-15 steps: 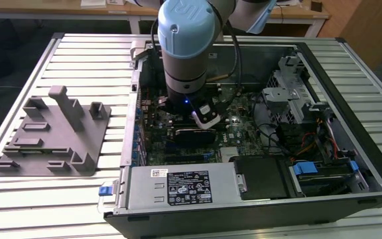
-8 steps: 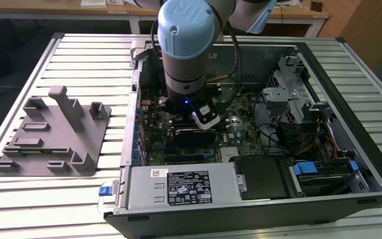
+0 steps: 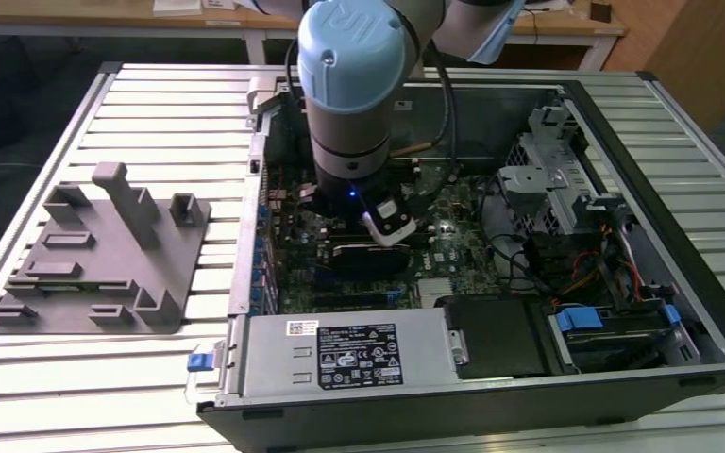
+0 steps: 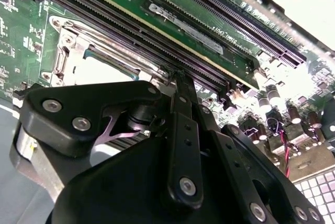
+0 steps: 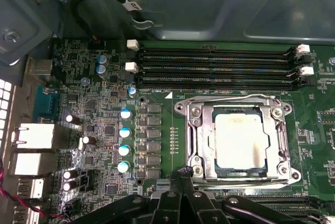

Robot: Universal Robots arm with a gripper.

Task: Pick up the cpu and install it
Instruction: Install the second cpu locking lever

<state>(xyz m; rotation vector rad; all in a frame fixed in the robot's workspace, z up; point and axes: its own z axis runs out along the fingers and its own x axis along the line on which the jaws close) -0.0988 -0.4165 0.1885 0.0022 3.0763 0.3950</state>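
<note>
One cpu (image 5: 242, 141) is seen lying flat inside the socket frame (image 5: 238, 139) on the motherboard (image 5: 157, 130), just beyond the tips of the gripper (image 5: 183, 174), with nothing held. The fingers (image 4: 180, 85) are brought together at a point beside the frame's edge. Four memory slots (image 5: 214, 67) are counted farther off.

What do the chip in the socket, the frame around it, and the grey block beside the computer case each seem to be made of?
The chip has a pale, matte metal-looking top that glares softly. The frame looks like bright bare steel, shiny with screw heads at its corners. The grey block appears to be dull moulded or printed plastic, uniformly grey without shine, though that is a guess.
</note>
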